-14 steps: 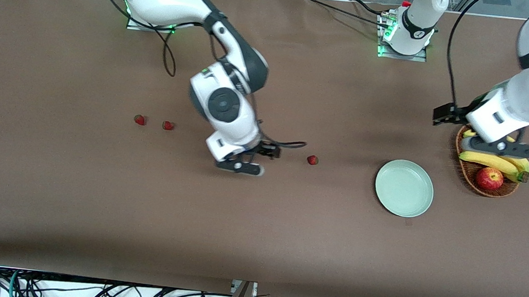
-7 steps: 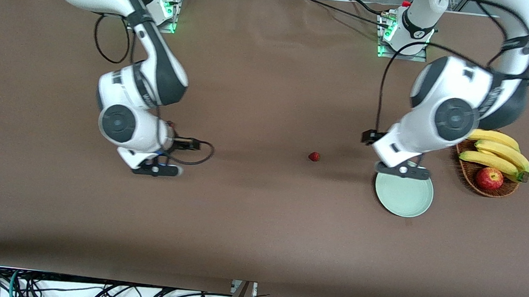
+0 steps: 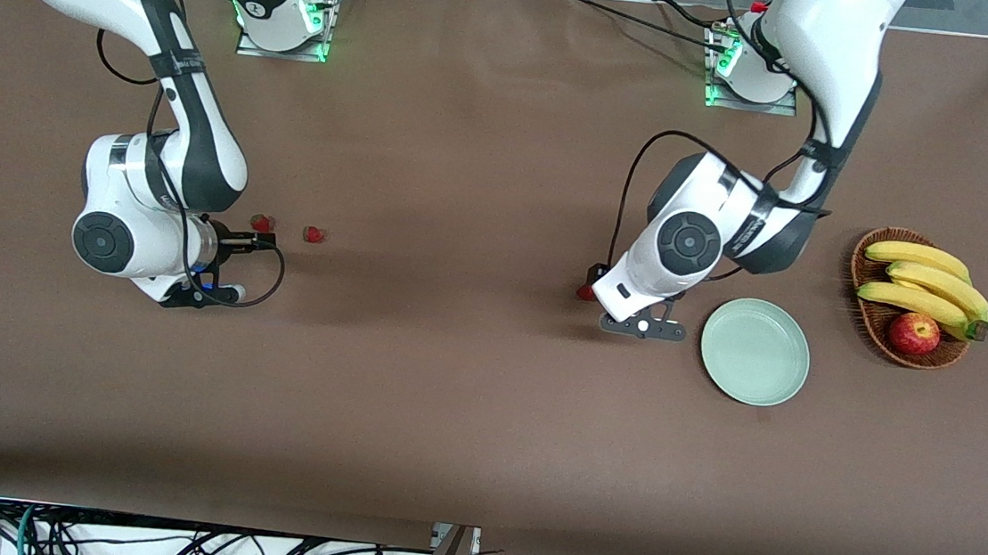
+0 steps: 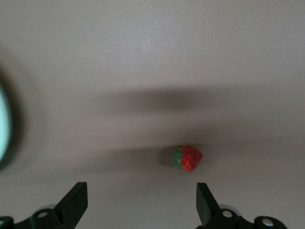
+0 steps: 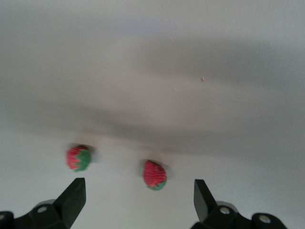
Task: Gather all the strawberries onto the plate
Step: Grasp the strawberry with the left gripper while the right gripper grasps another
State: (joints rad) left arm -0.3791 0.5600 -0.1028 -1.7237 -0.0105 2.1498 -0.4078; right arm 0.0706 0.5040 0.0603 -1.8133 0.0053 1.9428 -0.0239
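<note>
Three strawberries lie on the brown table. Two (image 3: 262,222) (image 3: 313,234) lie close together toward the right arm's end. My right gripper (image 3: 202,294) hovers open and empty beside them; its wrist view shows one berry (image 5: 155,174) just ahead of the open jaws and the second berry (image 5: 78,159) off to one side. The third strawberry (image 3: 585,293) lies near mid-table, partly hidden by my left hand. My left gripper (image 3: 642,327) is open and empty next to it, and the berry (image 4: 187,158) shows ahead of the open jaws. The mint-green plate (image 3: 754,351) is empty, beside my left gripper.
A brown wicker basket (image 3: 865,323) with bananas (image 3: 923,279) and a red-yellow apple (image 3: 914,333) stands at the left arm's end, next to the plate. The plate's rim (image 4: 4,124) shows at the edge of the left wrist view.
My right arm swept from mid-table to the two strawberries at its own end. My left arm swept from the basket, over the plate, to the single strawberry. The strawberries have not moved.
</note>
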